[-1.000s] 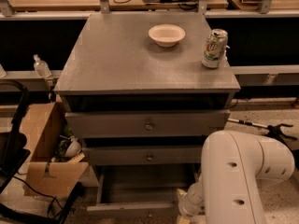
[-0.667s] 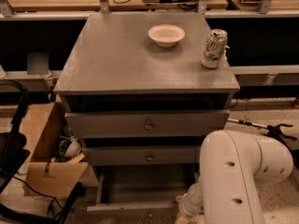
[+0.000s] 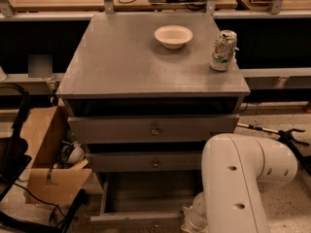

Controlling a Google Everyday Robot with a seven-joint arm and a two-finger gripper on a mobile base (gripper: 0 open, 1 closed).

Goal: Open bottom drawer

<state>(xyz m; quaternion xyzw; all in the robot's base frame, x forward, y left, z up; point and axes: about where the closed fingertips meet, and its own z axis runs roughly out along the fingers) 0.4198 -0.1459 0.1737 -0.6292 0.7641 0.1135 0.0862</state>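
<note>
We see the bottom drawer [image 3: 138,217] standing pulled out at the cabinet [image 3: 121,62] base, under the mid drawer [image 3: 146,162]. Our gripper [image 3: 193,220] sits by its front-right corner, below the arm [image 3: 238,178]; open/closed, we can't tell.

White bowl [image 3: 173,36], soda can [image 3: 223,50], cardboard box [image 3: 44,147]

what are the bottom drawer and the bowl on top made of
The pulled-out grey bottom drawer looks like matte painted wood: flat, dull panels. The small round cream bowl looks like paper or foam, unglossy. The gripper sits low at the drawer's front, under the white arm.
</note>
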